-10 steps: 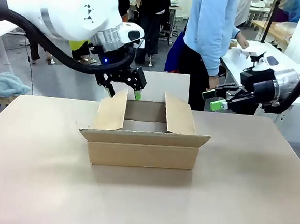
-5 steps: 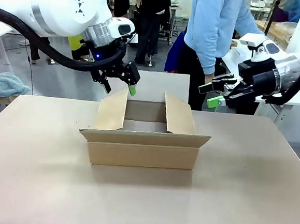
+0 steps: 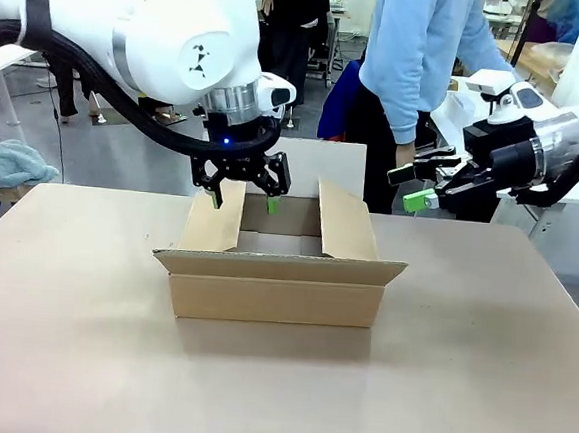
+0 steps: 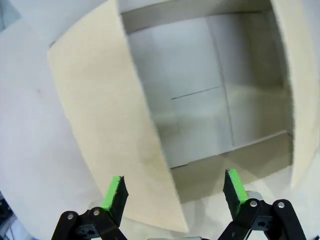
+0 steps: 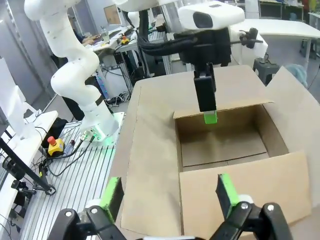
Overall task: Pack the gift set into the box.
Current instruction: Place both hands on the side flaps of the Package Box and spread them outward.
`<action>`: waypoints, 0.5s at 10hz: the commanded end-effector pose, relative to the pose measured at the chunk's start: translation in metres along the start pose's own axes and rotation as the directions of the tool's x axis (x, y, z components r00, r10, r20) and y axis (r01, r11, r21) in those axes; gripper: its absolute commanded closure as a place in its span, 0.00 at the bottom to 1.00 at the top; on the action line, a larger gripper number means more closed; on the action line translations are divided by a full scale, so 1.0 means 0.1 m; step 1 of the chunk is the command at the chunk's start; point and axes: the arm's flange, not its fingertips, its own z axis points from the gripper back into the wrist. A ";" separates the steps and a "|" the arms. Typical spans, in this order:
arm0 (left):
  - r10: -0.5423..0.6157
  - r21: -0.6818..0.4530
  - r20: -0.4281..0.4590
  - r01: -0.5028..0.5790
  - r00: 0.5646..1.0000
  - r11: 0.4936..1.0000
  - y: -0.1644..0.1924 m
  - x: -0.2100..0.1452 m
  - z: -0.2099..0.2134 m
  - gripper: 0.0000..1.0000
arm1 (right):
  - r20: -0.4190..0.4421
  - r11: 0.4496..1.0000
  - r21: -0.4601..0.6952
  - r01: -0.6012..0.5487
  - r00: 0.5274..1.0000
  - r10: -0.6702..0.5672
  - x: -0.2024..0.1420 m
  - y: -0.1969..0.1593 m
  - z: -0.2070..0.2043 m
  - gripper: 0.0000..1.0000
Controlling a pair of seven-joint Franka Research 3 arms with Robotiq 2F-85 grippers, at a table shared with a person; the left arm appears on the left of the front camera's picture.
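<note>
- The box (image 3: 276, 286) sits on the desk (image 3: 78, 360), flaps open and its inside bare; packing looks not yet begun.
- Left tool (image 3: 241, 203), spread wide, straddles the box's left flap (image 3: 216, 216).
- Right tool (image 3: 410, 188), also spread and holding nothing, hangs right of the box.

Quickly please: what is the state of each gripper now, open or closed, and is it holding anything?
Left gripper: open, holding nothing, over the box.
Right gripper: open, holding nothing.
</note>
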 end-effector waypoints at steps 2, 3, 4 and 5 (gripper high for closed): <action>0.039 0.065 -0.026 -0.038 0.999 0.997 0.03 0.02 0.00 0.00 | 0.012 0.977 -0.191 0.098 0.995 -0.098 0.02 -0.11 -0.05 0.00; 0.045 0.078 -0.030 -0.042 0.999 0.996 0.03 0.01 -0.03 0.00 | 0.024 0.966 -0.237 0.105 0.994 -0.103 -0.01 -0.16 -0.09 0.00; 0.043 0.077 -0.028 -0.040 0.999 0.996 0.04 0.01 -0.03 0.00 | 0.023 0.968 -0.227 0.104 0.995 -0.101 -0.03 -0.18 -0.11 0.00; 0.048 0.085 -0.028 -0.046 0.998 0.995 0.05 0.02 -0.05 0.00 | -0.002 0.984 -0.161 0.073 0.997 -0.074 -0.01 -0.15 0.05 0.00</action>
